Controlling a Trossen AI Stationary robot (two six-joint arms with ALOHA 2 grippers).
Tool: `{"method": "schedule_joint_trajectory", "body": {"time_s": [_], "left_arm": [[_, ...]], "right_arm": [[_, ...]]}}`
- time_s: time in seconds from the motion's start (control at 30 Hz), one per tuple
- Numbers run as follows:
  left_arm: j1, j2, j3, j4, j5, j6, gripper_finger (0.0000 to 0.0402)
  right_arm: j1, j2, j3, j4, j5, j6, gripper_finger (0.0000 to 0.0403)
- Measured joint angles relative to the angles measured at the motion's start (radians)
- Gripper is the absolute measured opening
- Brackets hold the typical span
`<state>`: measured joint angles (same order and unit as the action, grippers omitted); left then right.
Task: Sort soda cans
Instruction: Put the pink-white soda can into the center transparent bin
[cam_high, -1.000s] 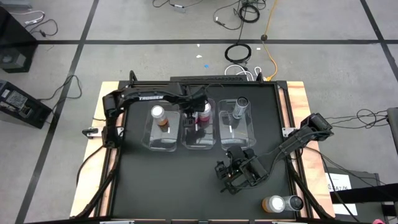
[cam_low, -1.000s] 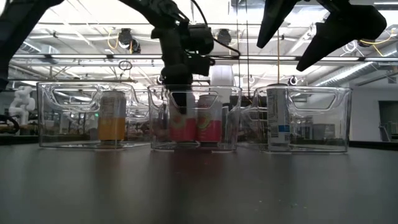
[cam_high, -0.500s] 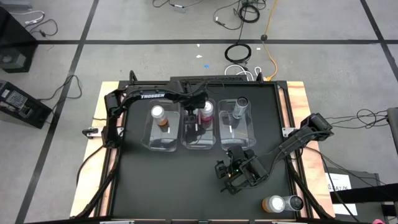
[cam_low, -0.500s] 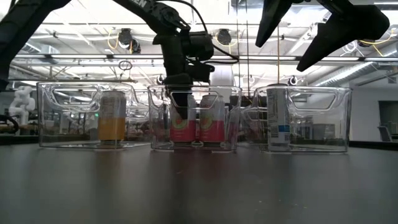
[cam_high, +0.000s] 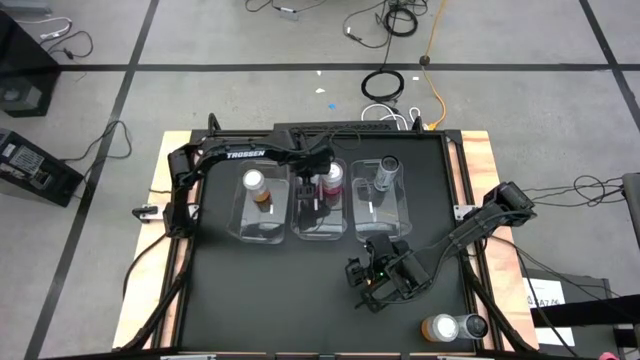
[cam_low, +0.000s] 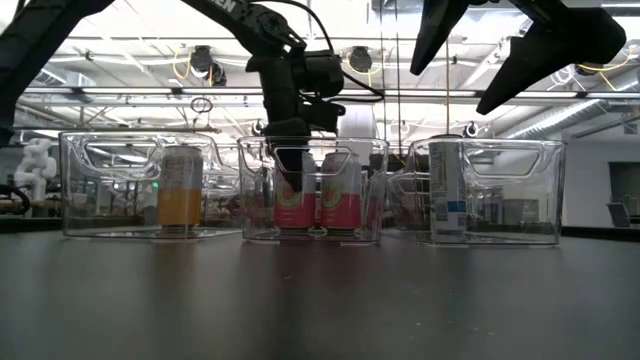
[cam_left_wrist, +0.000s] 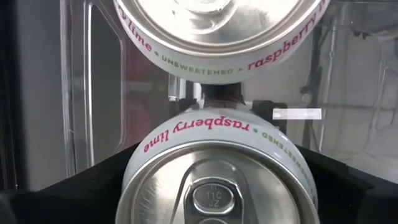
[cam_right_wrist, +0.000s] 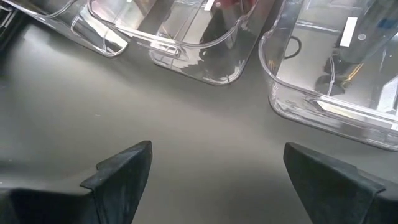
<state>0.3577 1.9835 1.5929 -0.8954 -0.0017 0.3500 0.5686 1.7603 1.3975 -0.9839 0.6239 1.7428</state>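
Black table (cam_high: 250, 290) bare under right end effector (cam_high: 383, 282).

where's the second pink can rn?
High view: in the middle bin, between the left end effector fingers, beside the other pink can.

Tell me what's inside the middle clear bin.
Two pink raspberry-lime cans stand side by side in the middle bin. The left gripper straddles the nearer one, hiding part of its side.
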Motion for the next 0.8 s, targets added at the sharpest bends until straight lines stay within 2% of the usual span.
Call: {"method": "schedule_joint_trajectory", "body": {"time_s": [0.43,0.63,0.8], "left_arm": [[0.005,0.0,-0.001,0.024,0.002,-0.002,0.0355],[0.009,-0.001,-0.001,0.015,0.002,-0.004,0.0395],[0.006,-0.002,0.004,0.006,-0.069,-0.003,0.0386]], "right_arm": [[0.001,0.0,0.0,0.012,0.0,-0.003,0.0357],[0.001,0.0,0.0,0.015,0.0,-0.003,0.0357],[0.001,0.0,0.0,0.015,0.0,-0.004,0.0357]]}}
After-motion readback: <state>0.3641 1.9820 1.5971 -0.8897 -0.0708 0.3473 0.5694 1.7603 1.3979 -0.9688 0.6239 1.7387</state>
